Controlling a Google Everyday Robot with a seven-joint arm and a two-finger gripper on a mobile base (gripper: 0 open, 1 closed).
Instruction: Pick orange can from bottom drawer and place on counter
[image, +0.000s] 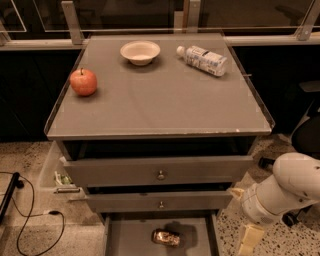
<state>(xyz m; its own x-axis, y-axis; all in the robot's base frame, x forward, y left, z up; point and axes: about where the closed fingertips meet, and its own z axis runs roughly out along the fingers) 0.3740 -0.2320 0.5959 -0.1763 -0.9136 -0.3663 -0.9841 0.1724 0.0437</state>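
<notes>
Orange can (166, 237) lies on its side on the bottom drawer (129, 241) floor, ungrasped. Gripper (248, 240) hangs low, right of the open drawer, apart from the can; jaws spread wide open. Pick-up and placing on the bench (160, 107) both remain.

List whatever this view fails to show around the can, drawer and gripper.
Gripper, low right beside the bottom drawer: tip cut off by the camera view's bottom edge.
Bottom drawer: its front runs past the same edge.
Orange can, lying on the drawer floor: print too small to read.
Top drawer: inside dark under the counter.
</notes>
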